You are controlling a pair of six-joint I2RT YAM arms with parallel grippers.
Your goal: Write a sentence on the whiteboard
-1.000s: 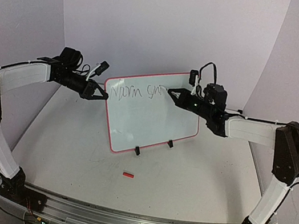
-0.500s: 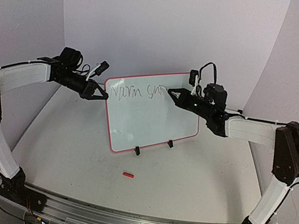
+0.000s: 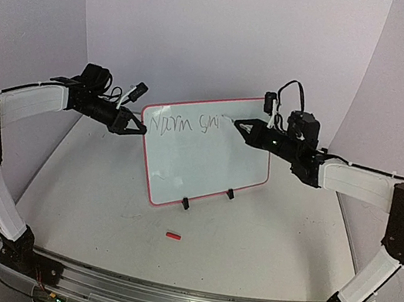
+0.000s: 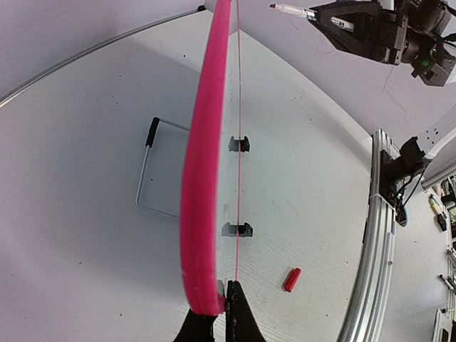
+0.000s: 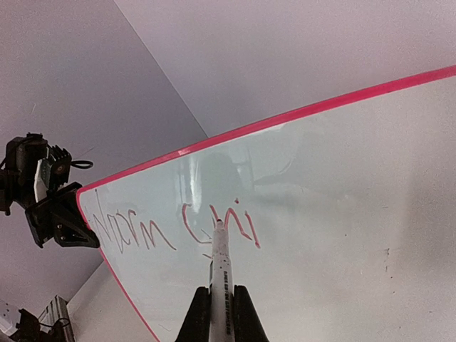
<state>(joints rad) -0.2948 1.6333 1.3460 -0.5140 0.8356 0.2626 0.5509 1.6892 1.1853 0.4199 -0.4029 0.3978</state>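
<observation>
The whiteboard [image 3: 208,160] stands tilted on two black clip feet [image 3: 185,204] at mid-table; its pink rim [image 4: 201,178] shows edge-on in the left wrist view. My left gripper [image 3: 138,129] [image 4: 218,311] is shut on the rim of the board's left edge. The right gripper [image 3: 246,130] [image 5: 220,305] is shut on a white marker [image 5: 221,263] that points at the board's top line. The sentence [image 3: 185,125] [image 5: 135,231] reads "Norm" in red strokes, then a few more letters [image 5: 239,224]. From the left wrist, the marker tip [image 4: 275,6] hangs slightly off the surface.
A small red cap [image 3: 173,235] [image 4: 291,279] lies on the table in front of the board. A wire stand [image 4: 148,171] lies behind the board. White walls close in at the back and sides; the metal rail [image 3: 176,295] runs along the near edge.
My right arm has shifted right and slightly up with the marker, uncovering more of the second word. The left arm and the board have not moved.
</observation>
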